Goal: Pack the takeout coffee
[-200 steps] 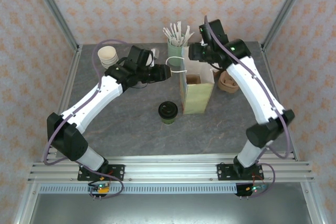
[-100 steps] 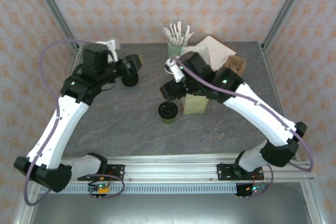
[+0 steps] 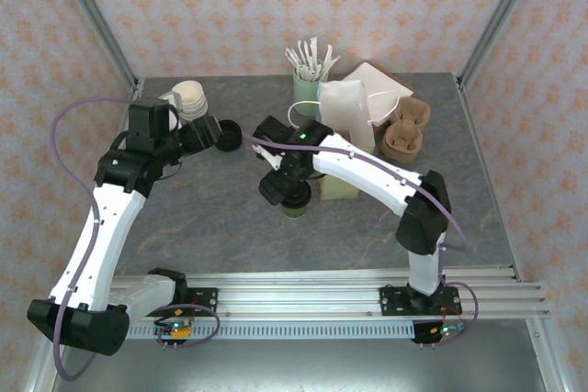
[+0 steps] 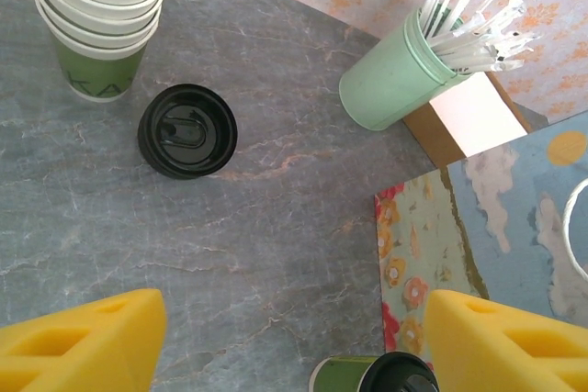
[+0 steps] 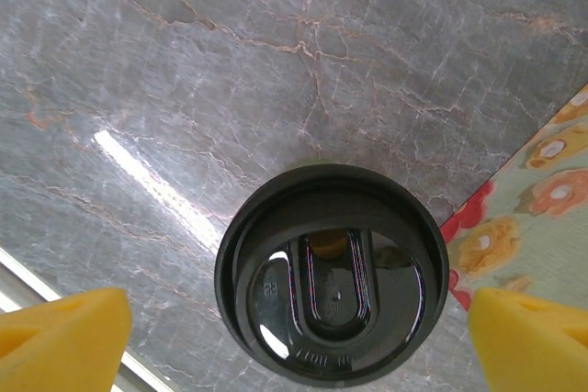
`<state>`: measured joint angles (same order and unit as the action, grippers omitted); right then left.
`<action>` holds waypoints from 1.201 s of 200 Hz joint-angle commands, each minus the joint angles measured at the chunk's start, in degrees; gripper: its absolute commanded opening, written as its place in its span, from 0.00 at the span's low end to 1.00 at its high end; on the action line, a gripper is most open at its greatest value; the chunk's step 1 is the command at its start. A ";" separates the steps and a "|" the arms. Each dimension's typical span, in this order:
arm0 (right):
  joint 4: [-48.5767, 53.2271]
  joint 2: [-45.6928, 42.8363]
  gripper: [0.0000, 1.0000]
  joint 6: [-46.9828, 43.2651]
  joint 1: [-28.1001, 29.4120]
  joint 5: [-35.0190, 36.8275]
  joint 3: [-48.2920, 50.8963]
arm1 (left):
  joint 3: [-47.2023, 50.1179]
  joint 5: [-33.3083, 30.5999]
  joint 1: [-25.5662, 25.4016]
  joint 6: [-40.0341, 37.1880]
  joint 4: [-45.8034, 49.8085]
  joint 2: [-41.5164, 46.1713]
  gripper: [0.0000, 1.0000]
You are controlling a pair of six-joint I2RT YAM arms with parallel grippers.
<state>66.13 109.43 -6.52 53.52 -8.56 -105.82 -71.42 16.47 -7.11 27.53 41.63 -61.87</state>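
Note:
The takeout coffee (image 5: pixel 333 274), a green cup with a black lid, stands on the grey table just left of the paper bag (image 3: pixel 345 118). My right gripper (image 5: pixel 299 341) hangs straight above it, open, one yellow finger (image 5: pixel 64 337) on each side and well apart from the lid. From above, that gripper (image 3: pixel 287 186) covers only part of the cup (image 3: pixel 295 210). My left gripper (image 3: pixel 224 135) is open and holds nothing, back left of the cup. Its wrist view has the coffee (image 4: pixel 377 375) at the bottom edge beside the flowered bag (image 4: pixel 478 227).
A stack of lidless green cups (image 4: pixel 101 6) and a loose black lid (image 4: pixel 187 130) sit at the back left. A mint cup of wrapped stirrers (image 4: pixel 395 75) stands behind the bag. A brown cardboard carrier (image 3: pixel 405 126) and white napkins (image 3: pixel 378 84) lie at the back right.
Both grippers have left the top of the bag and opened wider. The right one swung down and left over the coffee; the left arm drew back to the left.

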 commanded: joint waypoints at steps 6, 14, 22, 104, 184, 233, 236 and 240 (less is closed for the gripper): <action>5.57 1.92 0.96 -1.03 -1.14 0.40 -3.85 | 0.75 1.35 0.27 0.36 -1.46 0.37 0.75; 6.16 2.39 0.96 -0.88 -1.55 -0.47 -3.72 | 0.84 1.39 0.32 0.33 -1.60 0.30 0.75; 6.56 2.62 0.96 -0.86 -1.81 -0.88 -3.46 | 0.84 1.38 0.31 0.33 -1.72 0.26 0.75; 7.35 4.86 0.88 -0.33 -3.24 -2.90 -2.45 | 1.11 1.42 0.28 -0.02 -2.25 -0.61 0.74; 11.03 7.03 0.85 -0.34 -3.24 -3.29 -4.32 | 1.54 1.65 0.30 -0.08 -2.38 -0.63 0.75; 10.79 7.74 0.83 -0.16 -3.24 -3.62 -4.68 | 1.50 1.76 0.27 -0.02 -2.42 -0.65 0.75; 10.80 7.81 0.83 -0.16 -3.24 -3.59 -4.70 | 1.48 1.77 0.26 -0.02 -2.42 -0.63 0.75; 10.81 7.81 0.83 -0.20 -3.24 -3.59 -4.71 | 1.52 1.83 0.28 -0.02 -2.41 -0.67 0.75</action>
<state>74.81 116.64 -6.70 50.41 -12.03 -109.19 -70.32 17.58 -7.11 27.53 40.66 -62.39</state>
